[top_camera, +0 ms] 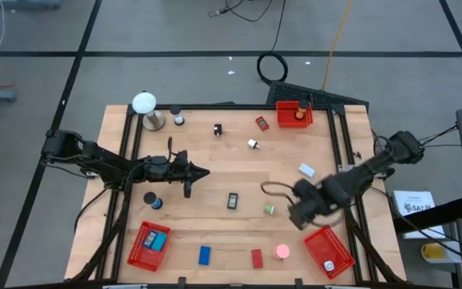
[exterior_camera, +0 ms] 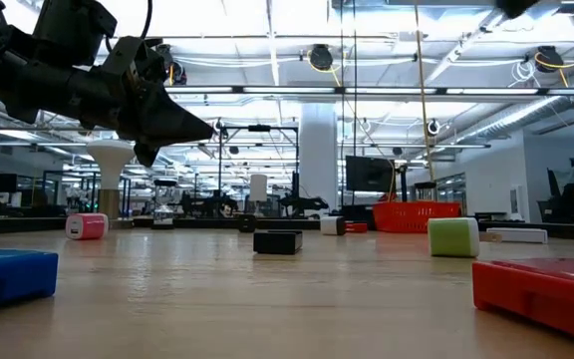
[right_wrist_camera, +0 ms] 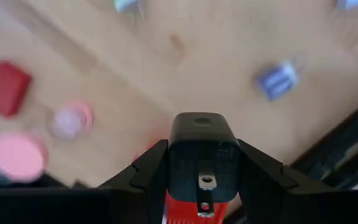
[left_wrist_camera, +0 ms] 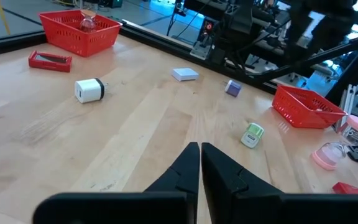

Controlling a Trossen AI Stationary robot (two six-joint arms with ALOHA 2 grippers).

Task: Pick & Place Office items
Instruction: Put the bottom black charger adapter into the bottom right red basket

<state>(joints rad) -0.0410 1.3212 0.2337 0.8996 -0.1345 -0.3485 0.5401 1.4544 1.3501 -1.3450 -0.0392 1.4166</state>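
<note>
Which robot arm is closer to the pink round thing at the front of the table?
The right one. The right tool, holding a black charger, hangs just beside the pink round piece. The left tool is farther off, across the table, pointing toward the middle.

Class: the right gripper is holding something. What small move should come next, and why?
Probably carry it slightly on over the red basket and let go: the right gripper is shut on a black charger, with red showing just below it.
</note>
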